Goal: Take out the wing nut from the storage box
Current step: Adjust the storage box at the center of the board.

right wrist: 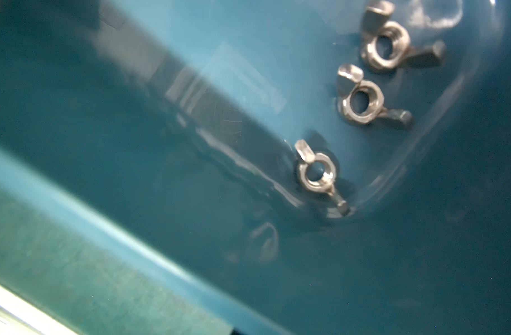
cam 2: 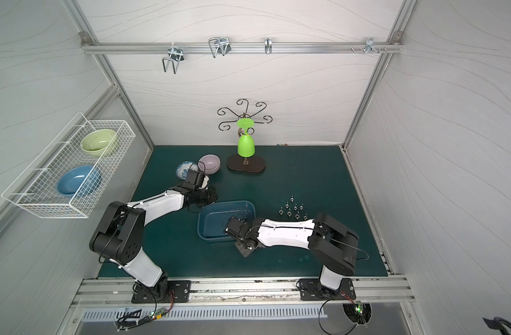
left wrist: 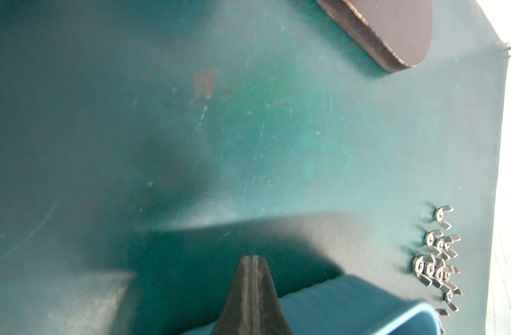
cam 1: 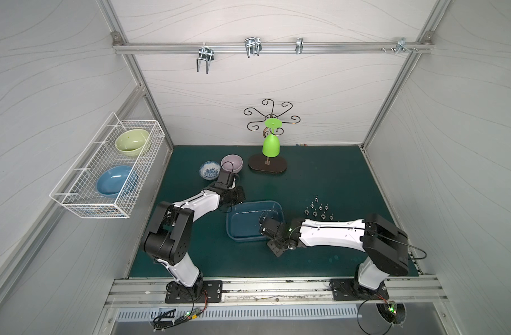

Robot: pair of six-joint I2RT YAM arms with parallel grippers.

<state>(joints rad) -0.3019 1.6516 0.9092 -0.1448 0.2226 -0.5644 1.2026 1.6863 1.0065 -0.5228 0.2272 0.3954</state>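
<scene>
Low in the middle of both top views sits the box (cam 1: 242, 229) (cam 2: 213, 226). Three wing nuts (right wrist: 361, 100) lie in one round corner of it. The right claw (cam 1: 277, 250) is closed, at the box's lower edge. The left claw (left wrist: 252, 259) is closed too, with nothing in it, up-left of the box. Right of the box, loose nuts (cam 1: 318, 209) sit on the mat (cam 1: 335, 174).

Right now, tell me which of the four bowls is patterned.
The small blue-and-white bowl on the mat; the lilac bowl beside it and the green bowl and blue bowl in the wire basket are all plain.
</scene>
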